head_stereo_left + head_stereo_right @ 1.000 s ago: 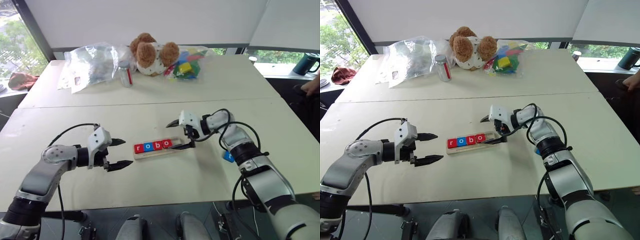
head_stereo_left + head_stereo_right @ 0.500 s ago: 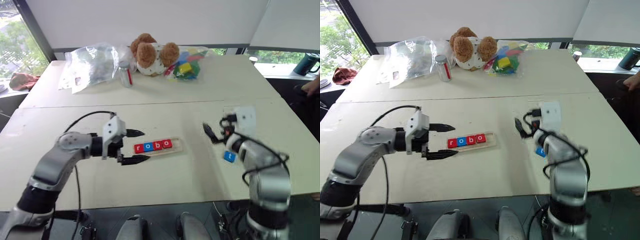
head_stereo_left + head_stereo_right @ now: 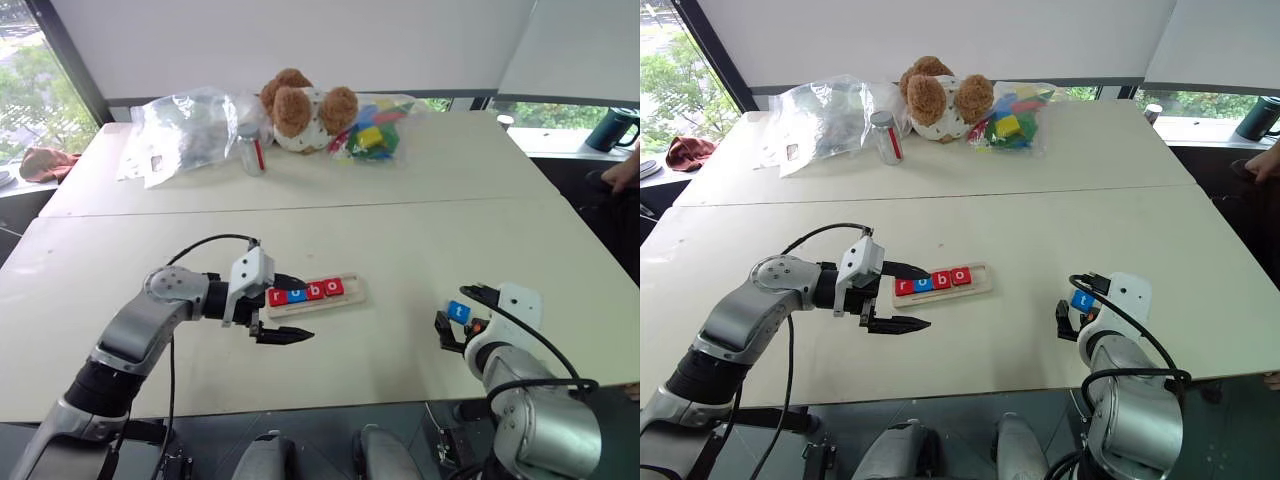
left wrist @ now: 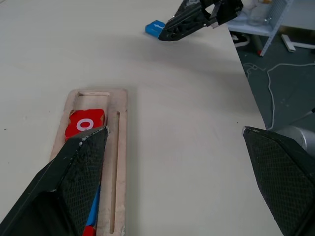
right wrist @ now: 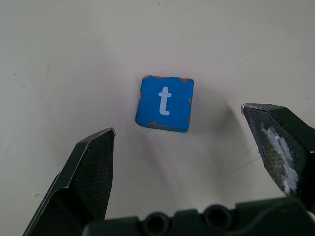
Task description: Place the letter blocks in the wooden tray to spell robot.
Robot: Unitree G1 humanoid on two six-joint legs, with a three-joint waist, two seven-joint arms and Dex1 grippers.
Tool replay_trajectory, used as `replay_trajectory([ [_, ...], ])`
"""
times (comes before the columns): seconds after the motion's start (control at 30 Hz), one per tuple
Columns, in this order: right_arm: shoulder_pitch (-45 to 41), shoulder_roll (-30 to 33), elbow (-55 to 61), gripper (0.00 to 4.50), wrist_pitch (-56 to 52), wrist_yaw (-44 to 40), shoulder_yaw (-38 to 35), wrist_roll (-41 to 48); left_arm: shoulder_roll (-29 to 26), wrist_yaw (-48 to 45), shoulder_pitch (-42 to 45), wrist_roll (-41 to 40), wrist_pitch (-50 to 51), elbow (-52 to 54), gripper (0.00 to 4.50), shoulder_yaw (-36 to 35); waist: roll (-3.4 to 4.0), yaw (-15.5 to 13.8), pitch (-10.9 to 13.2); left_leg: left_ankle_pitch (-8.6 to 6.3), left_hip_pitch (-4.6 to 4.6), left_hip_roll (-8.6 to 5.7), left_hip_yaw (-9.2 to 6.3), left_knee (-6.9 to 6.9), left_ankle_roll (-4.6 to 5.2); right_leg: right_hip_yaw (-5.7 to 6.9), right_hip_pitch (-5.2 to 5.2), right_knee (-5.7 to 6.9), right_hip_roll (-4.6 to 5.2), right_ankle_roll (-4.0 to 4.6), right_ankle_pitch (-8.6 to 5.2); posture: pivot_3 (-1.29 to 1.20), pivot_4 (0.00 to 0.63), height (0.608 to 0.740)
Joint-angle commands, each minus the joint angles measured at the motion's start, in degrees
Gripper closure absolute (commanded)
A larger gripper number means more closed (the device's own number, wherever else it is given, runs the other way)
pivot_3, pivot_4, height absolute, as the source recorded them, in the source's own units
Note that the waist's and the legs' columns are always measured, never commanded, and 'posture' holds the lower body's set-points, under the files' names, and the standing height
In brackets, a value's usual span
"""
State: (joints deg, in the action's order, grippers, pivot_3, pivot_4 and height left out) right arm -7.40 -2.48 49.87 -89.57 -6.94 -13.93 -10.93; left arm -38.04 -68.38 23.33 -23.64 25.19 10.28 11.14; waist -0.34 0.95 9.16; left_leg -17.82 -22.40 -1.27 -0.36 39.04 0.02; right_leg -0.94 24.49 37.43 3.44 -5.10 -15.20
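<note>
light wood, that's the wooden tray (image 3: 346,300) lying on the pale table (image 3: 400,240), and four letter blocks (image 3: 306,291) sit in it in a row, red, blue, red, red, reading r o b o. the slot at the tray's right end is bare. the left gripper (image 3: 282,309) hangs at the tray's left end, fingers spread wide, one finger over the near edge of the tray and the other out over the table in front of it, nothing between them. over on the right, the blue t block (image 3: 1083,300) lies flat on the table by itself, well apart from the tray. the right gripper (image 3: 1072,310) is right at that block, jaws wide apart, and from the wrist the t sits face up between and just beyond the two black fingers (image 5: 86,172), not touching either one. at the back of the table: a brown teddy bear (image 3: 300,107), a clear bag of coloured toys (image 3: 372,133), a crumpled plastic bag (image 3: 180,130) and a small jar (image 3: 250,148).
</note>
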Motion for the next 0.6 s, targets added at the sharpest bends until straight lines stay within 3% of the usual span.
replay_trajectory([
  [0.03,-2.19,-2.26,-2.89,0.02,2.93,0.82,-1.86,1.55,-0.13,0.88,-0.40,-0.04,-0.51,1.60,0.00,-1.19,-0.01,0.03,0.00,0.00,0.00,0.00,0.00,0.00,0.00,0.00,0.00,0.00,0.00,0.00,0.00,0.00,0.150,0.740],
  [0.17,-3.29,-2.36,-6.50,0.02,5.35,1.54,-1.94,3.00,-0.54,1.59,-1.56,-0.03,-0.52,2.03,0.00,-1.60,-0.02,0.08,-0.01,0.00,0.01,0.00,0.01,0.02,0.00,0.00,-0.03,0.00,0.01,0.00,0.00,0.00,0.150,0.740],
  [0.2,-3.30,-2.34,-7.08,0.25,5.81,1.80,-1.87,3.16,-0.54,1.87,-1.74,-0.08,-0.45,2.12,0.00,-1.76,-0.02,0.10,-0.01,0.00,0.02,0.01,0.01,0.02,0.00,-0.01,-0.04,0.00,0.01,0.00,0.00,0.00,0.150,0.740],
  [0.33,-2.90,-2.26,-8.15,1.77,6.50,2.49,-2.08,4.14,-0.77,2.49,-2.24,-0.25,-0.38,2.30,0.00,-2.20,-0.03,0.10,-0.02,0.00,0.03,0.02,0.00,0.02,0.00,-0.02,-0.04,0.00,0.05,0.00,0.00,0.00,0.150,0.740],
  [0.43,-2.61,-1.95,-8.30,3.36,6.69,3.01,-2.08,4.66,-1.02,2.58,-2.40,-0.22,-0.47,2.16,0.00,-2.53,-0.03,0.08,-0.02,0.00,0.03,0.03,0.00,0.01,0.00,-0.01,-0.04,-0.01,0.05,0.00,0.00,0.00,0.150,0.740],
  [0.6,-5.09,3.46,-9.07,3.36,10.71,0.40,2.42,7.16,-1.41,2.34,-1.78,0.08,-0.96,0.85,0.00,-2.99,-0.02,0.24,-0.01,0.00,0.03,0.03,0.00,0.02,0.00,-0.02,-0.04,-0.01,0.05,0.00,0.00,0.00,0.150,0.740],
])
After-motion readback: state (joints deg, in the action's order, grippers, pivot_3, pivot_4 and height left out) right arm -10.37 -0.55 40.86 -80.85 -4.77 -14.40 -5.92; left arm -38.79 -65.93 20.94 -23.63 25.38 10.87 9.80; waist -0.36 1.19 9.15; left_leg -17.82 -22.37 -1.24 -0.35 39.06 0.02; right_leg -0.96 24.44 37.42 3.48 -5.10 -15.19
